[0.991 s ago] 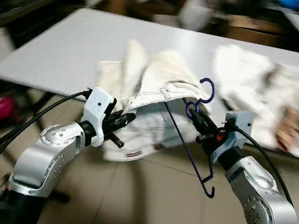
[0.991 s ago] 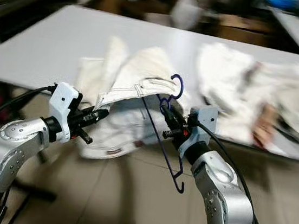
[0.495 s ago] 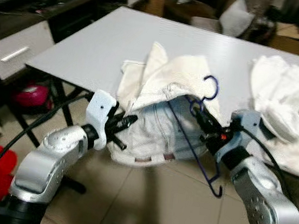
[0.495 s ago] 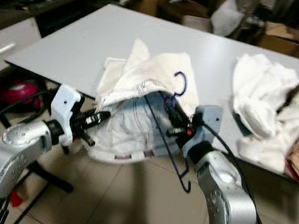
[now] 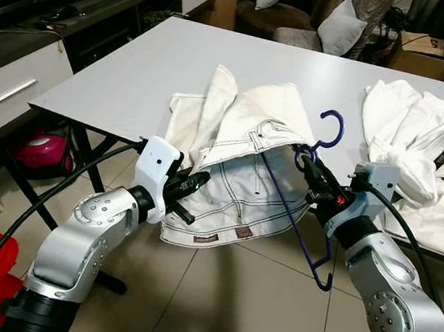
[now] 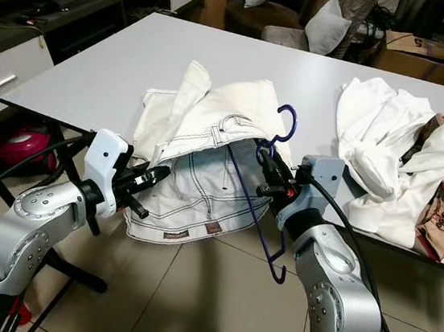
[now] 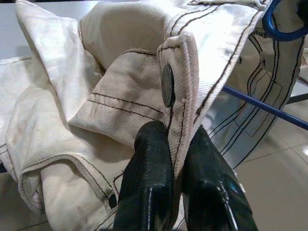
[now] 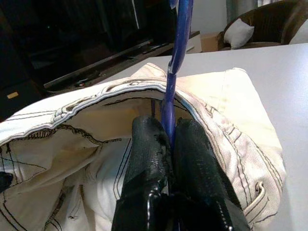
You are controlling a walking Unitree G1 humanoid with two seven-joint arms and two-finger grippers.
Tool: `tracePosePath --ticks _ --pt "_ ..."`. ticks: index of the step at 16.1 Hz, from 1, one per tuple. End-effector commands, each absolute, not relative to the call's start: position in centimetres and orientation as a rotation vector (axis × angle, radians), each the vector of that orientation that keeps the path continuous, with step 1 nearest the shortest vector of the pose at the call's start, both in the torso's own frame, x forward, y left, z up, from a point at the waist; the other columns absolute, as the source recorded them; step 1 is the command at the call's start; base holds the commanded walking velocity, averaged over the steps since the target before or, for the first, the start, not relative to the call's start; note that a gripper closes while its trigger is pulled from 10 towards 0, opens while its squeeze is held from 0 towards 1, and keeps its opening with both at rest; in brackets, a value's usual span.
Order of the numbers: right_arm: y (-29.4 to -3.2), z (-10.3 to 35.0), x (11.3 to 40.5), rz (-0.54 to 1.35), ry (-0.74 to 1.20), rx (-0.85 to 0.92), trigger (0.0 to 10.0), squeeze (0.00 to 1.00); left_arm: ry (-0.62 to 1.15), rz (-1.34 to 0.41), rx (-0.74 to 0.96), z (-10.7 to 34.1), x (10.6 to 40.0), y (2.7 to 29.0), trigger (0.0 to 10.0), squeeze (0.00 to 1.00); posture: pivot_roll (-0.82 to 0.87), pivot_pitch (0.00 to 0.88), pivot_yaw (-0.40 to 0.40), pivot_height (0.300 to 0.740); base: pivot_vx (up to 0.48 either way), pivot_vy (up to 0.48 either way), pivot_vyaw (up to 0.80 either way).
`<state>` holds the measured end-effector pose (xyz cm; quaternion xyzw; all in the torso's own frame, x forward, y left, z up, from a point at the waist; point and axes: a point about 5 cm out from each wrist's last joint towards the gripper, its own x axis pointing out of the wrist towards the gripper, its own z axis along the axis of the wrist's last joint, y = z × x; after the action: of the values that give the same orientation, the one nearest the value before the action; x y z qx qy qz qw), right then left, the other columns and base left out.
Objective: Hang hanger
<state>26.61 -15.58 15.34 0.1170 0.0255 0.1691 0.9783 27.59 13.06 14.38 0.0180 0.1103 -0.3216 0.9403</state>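
Hanger (image 5: pixel 309 194), thin, stiff blue wire, likely light, clamped near its hook by right end effector (image 5: pixel 312 171) off the bench's (image 5: pixel 128 73) front edge; left end effector (image 7: pixel 175 159) pinches the limp white jeans' (image 5: pixel 239 160) waistband.

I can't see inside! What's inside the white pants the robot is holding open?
A blue hanger reaches into the white pants, gripped by the right gripper; the left gripper pinches the waistband. One end of the hanger is hidden by cloth.
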Motion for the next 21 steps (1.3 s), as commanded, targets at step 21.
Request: tracePosePath --ticks 21 --pt "-15.77 15.80 26.51 0.316 0.036 0.231 10.0 0.00 0.219 -0.665 0.078 14.42 27.82 12.97 10.0 0.00 -0.07 0.000 0.052 0.740 -0.125 0.000 0.00"
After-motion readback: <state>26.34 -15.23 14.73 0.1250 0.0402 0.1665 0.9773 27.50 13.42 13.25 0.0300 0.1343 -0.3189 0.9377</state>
